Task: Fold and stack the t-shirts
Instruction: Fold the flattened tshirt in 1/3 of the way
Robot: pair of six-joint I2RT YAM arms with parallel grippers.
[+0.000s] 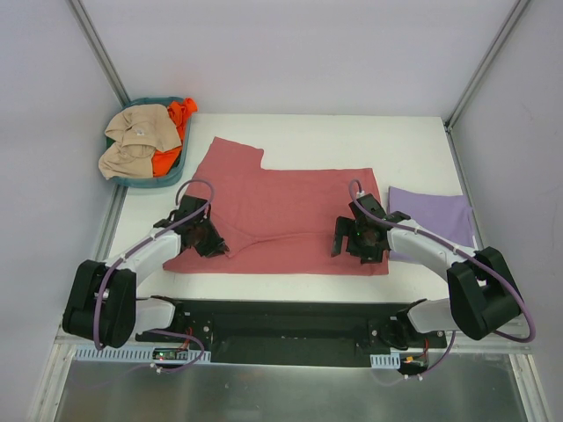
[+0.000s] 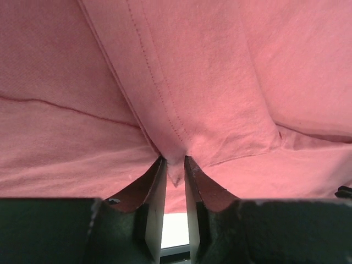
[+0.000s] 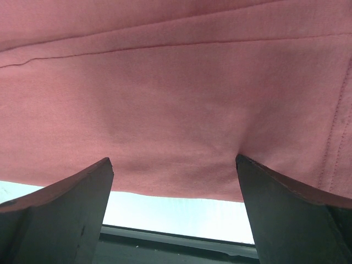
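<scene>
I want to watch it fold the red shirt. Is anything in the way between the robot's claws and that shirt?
No, nothing visible is in the way. The left gripper is pinched shut on a fold of the red t-shirt, and the open right gripper sits right at its near edge.

The large t-shirt (image 1: 281, 207) is plain faded brick-red with matching stitching. The small t-shirt (image 1: 435, 218), at its 3 o'clock, is plain pale lavender. The counter (image 1: 352, 141) is white. The basket (image 1: 145, 184), at 10 o'clock, is teal and holds beige cloth (image 1: 132, 141) and orange cloth (image 1: 176, 123). The left gripper (image 1: 218, 248) and right gripper (image 1: 354, 248) are black.
</scene>
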